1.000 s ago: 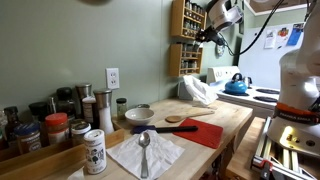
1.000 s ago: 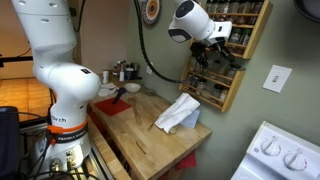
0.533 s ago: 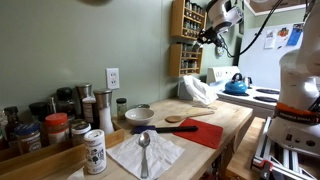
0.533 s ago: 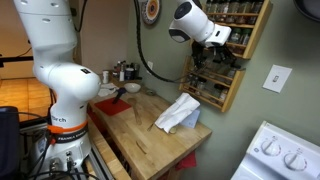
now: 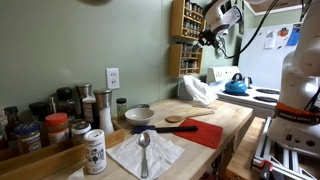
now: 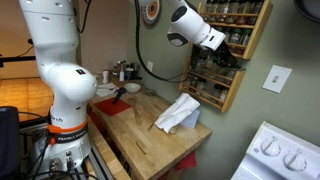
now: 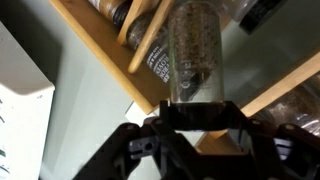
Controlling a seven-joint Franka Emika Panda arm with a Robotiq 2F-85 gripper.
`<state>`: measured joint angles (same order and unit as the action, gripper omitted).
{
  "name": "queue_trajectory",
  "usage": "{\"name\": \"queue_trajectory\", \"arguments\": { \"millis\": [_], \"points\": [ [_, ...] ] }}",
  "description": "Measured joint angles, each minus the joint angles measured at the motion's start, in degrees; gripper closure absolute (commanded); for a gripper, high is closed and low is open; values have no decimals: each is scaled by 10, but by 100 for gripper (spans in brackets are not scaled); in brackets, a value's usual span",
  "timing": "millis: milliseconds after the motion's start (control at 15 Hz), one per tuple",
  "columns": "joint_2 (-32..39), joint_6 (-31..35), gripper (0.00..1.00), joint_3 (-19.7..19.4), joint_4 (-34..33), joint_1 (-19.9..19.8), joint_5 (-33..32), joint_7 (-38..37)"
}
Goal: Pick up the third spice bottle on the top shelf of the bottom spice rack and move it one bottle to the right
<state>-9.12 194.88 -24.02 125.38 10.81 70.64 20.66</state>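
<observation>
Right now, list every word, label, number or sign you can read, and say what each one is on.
Nothing is legible as text in any view except "FRANKA EMIKA" on the orange band of my arm's base.
White tin: dark label print, too small to read.
Racked jar: white print on a dark label, blurred.
Spice bottle in the tool: no print shows.
Wall papers: too small to read.

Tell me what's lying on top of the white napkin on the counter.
A metal spoon lies on the napkin. Whatever is beneath the napkin is covered and cannot be seen.
</observation>
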Motion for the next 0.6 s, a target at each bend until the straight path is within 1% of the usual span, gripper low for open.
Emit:
{"name": "queue_trajectory", "arguments": {
  "millis": [67,200,267,467,600],
  "points": [
    [6,0,68,29,6,-30,-20,-36],
    [16,1,68,70,15,-72,-55,-92],
    [20,5,68,77,15,-78,-54,-100],
    [23,12,68,77,14,-78,-51,-100],
    [22,13,18,77,13,-78,-51,-99]
  ]
}}
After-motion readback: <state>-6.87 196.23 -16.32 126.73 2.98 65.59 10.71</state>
